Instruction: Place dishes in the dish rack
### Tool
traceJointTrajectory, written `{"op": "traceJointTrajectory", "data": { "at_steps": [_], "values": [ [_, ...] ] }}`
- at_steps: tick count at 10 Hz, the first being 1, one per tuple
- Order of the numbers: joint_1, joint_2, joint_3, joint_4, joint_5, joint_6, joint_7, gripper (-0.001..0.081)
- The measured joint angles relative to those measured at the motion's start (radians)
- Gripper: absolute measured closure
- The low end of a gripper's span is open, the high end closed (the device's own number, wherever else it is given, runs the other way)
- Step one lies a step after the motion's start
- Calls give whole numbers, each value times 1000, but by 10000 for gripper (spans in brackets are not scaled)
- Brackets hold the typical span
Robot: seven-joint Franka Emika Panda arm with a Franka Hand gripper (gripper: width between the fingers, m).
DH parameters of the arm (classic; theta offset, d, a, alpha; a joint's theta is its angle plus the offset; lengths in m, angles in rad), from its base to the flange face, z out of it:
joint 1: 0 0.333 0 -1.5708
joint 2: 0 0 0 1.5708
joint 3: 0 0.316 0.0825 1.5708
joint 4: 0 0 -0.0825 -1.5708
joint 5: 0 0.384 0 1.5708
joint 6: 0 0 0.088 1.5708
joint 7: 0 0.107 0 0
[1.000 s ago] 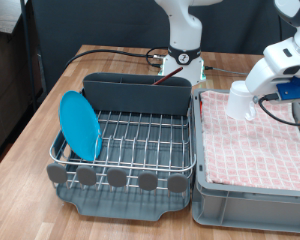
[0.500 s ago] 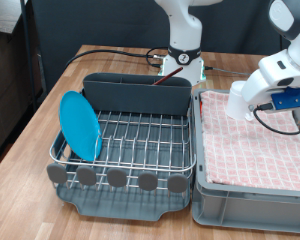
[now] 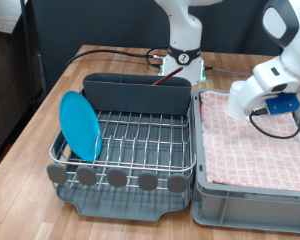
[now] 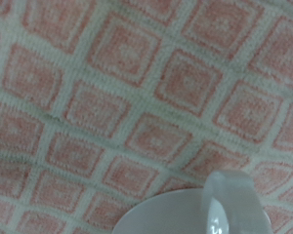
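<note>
The light-blue plate stands on edge in the dish rack, at the rack's end towards the exterior view's left. My gripper is low over the pink checked cloth in the grey crate, at the exterior view's right. In the wrist view the rim of the white mug shows at the frame's edge, lying on the cloth. No fingers show in the wrist view. In the exterior view the mug shows just left of the white hand. The wooden spoon is not clearly in view.
The grey crate stands tight against the rack's side towards the exterior view's right. The robot base and cables are behind the rack's grey cutlery trough. Round grey tabs line the rack's near edge.
The arm has dropped lower over the pink cloth and swung slightly towards the exterior view's left. The plate and rack have not moved.
</note>
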Motion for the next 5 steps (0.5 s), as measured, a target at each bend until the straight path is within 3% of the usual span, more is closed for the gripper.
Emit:
{"op": "traceJointTrajectory", "data": {
  "at_steps": [3,4,5],
  "values": [
    [0,-6,0,-36,0,41,2,3],
    [0,-7,0,-45,0,51,2,85],
    [0,-8,0,-50,0,57,4,267]
  ]
}}
